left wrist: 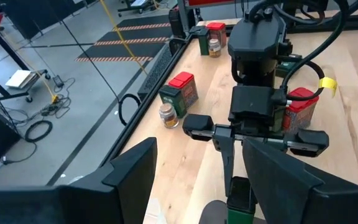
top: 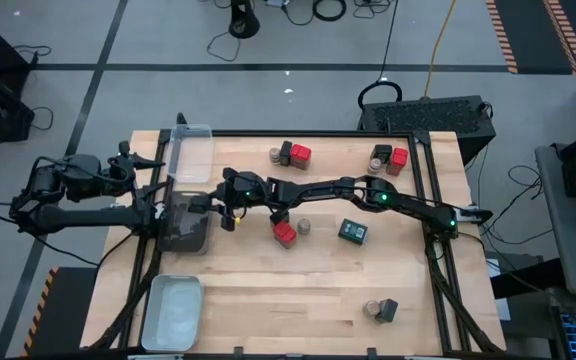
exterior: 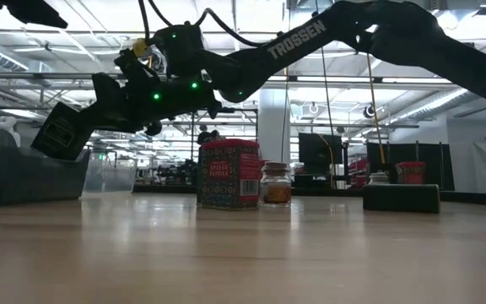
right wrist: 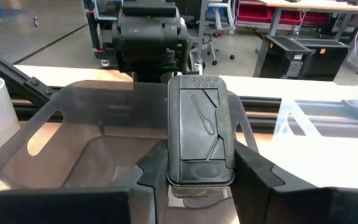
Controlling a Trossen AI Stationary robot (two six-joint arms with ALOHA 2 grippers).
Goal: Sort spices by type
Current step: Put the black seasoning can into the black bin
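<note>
Over the smoky tray at the desk's left edge, the right gripper hangs with its jaws pinching a dark tin. Left gripper waits just beside the tray, jaws spread, empty.

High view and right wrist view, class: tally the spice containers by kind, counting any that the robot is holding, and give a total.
red tins: 3
dark tins: 6, one of them gripped in the right claw
round jars: 4
total: 13
</note>
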